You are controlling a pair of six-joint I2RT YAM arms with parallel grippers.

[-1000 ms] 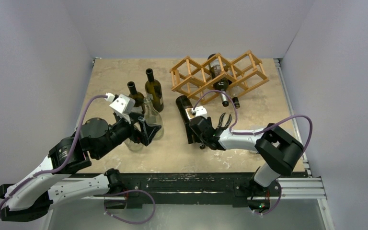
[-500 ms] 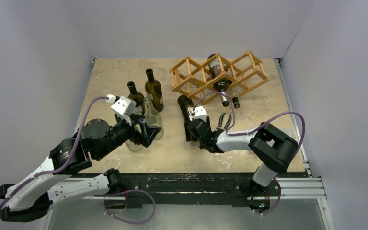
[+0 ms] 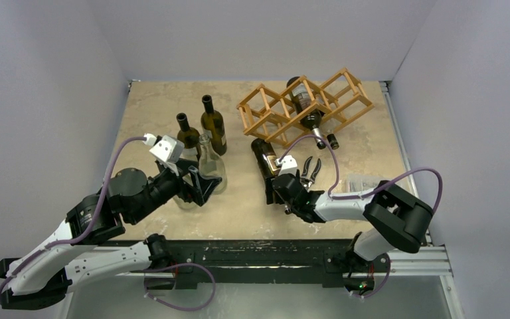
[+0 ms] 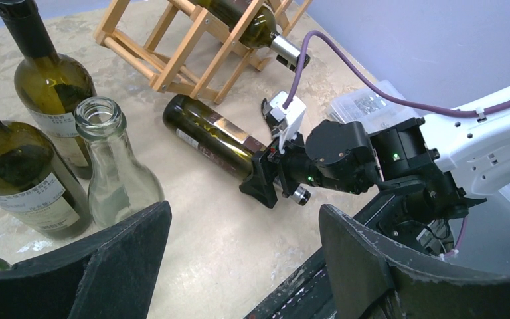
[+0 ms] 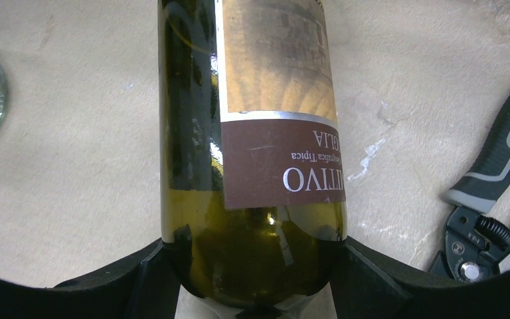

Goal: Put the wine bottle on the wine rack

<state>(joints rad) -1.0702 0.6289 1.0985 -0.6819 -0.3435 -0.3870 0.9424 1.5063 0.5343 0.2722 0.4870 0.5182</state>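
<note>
Left end effector (image 4: 242, 262): released, fingers spread wide, grasping nothing. It hovers high over the near left part of the bench (image 3: 149, 109).

Just ahead of it stands an empty clear glass bottle (image 4: 109, 166), upright and uncapped. Two dark green bottles (image 3: 188, 138) (image 3: 213, 127) stand upright beyond it, close together.

Wine bottle (image 3: 264, 159): lying on its side on the bench near the centre, labelled, its far end pointing toward the wine rack (image 3: 265, 109) and stopping just short of the rack's near bars. It is not in the rack.

Right end effector (image 5: 252, 252): clenched on the wine bottle at its near end, one finger pressed to each side of the glass below the brown label.

Pliers (image 3: 312, 169) with black and grey handles lie on the bench just to the right of that bottle.

The wine rack sits at the far centre-right of the bench, angled. One dark bottle (image 3: 303, 101) already lies in a middle cell, its neck pointing toward the arms.

A clear plastic box (image 4: 365, 106) rests near the right edge.
</note>
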